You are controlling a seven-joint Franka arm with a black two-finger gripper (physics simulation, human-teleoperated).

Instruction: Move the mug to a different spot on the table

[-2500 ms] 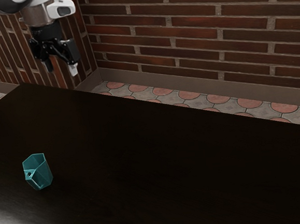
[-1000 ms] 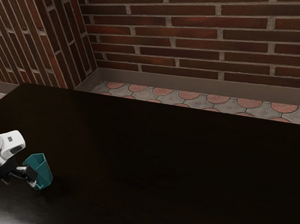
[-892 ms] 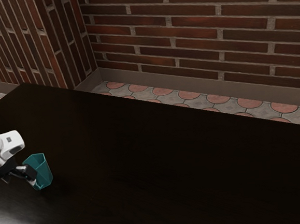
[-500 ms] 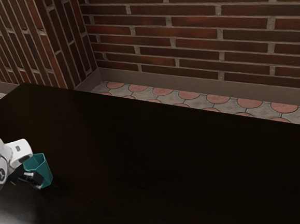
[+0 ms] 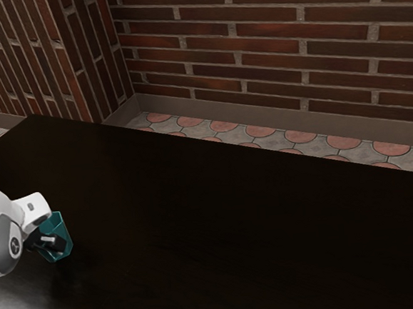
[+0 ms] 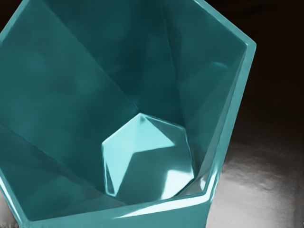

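Grasp stage at the exterior view's left edge of the dark table (image 5: pixel 232 210): my gripper (image 5: pixel 48 241) hangs low against the teal mug (image 5: pixel 61 236), whether clamped I cannot tell, and next I need a sure hold, then a lift rightward.

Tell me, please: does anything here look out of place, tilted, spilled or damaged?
Nothing stands out. The teal hexagonal mug sits opening-up on the dark table, near the exterior view's left edge, with the gripper at it. The wrist view looks into its inside: empty, no cracks, nothing spilled.
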